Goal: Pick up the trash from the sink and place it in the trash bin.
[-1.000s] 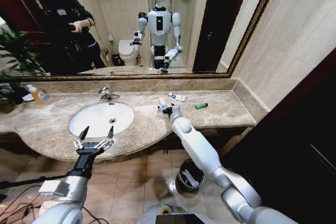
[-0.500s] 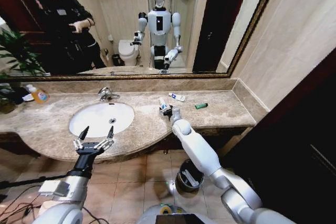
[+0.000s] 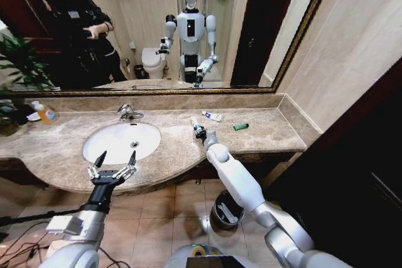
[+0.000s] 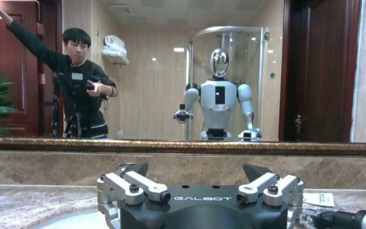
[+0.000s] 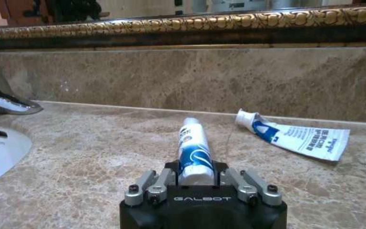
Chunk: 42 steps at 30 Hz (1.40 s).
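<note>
Two arms show in the head view, one working and one waiting. Over the beige counter, to the right of the sink, the right gripper is clenched on a white tube with blue marks; in the right wrist view the tube stands out from between the closed fingers, its far end pointing toward the mirror wall. A flattened white and blue tube lies on the marble near the backsplash, beyond the held one and apart from it, and a small green piece rests further right on the counter. The left gripper hangs at the front edge of the sink with its fingers spread wide and nothing between them. The trash bin stands on the tiled floor below the counter, under the right arm.
</note>
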### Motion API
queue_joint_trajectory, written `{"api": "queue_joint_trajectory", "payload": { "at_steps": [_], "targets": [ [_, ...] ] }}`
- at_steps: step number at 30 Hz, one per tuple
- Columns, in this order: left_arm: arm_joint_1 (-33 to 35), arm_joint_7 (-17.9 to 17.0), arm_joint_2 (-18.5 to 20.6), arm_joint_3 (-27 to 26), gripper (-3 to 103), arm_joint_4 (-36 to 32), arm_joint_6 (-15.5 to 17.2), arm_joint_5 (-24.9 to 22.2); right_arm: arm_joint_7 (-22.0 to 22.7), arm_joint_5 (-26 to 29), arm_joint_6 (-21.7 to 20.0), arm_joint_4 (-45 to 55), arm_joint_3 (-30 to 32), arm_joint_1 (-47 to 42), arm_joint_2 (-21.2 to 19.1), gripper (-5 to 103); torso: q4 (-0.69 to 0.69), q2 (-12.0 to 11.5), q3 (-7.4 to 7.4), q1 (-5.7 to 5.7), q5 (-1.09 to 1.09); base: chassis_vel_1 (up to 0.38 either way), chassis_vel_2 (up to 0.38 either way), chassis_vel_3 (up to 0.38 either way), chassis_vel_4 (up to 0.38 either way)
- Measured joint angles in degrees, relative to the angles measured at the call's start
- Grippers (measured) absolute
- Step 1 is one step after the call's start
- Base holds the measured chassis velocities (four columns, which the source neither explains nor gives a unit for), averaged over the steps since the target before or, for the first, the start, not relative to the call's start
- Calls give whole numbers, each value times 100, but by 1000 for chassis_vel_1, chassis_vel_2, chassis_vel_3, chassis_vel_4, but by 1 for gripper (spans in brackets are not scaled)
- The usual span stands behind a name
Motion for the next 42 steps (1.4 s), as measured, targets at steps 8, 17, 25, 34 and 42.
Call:
{"api": "queue_joint_trajectory", "payload": {
  "at_steps": [8, 17, 25, 34, 42],
  "targets": [
    [0, 0, 0, 0, 100, 0, 0, 0, 34, 11, -11, 329, 25, -140, -107, 30, 0, 0, 0, 0, 1, 0, 0, 0, 0],
    [0, 0, 0, 0, 100, 0, 0, 0, 145, 48, -30, 1363, 139, -629, -518, 30, 0, 0, 0, 0, 1, 0, 0, 0, 0],
    [0, 0, 0, 0, 100, 0, 0, 0, -43, -15, 80, 2624, 702, -1907, -1071, 30, -1, 0, 0, 0, 1, 0, 0, 0, 0],
    [0, 0, 0, 0, 100, 0, 0, 0, -91, -36, 314, 3813, 1084, -2981, -1468, 30, 0, 0, -1, 0, 0, 0, 0, 0, 0],
    [0, 0, 0, 0, 100, 0, 0, 0, -251, -223, 861, 4068, 1687, -4210, -1521, 30, 0, 0, -1, 0, 0, 0, 0, 0, 0]
  ]
}}
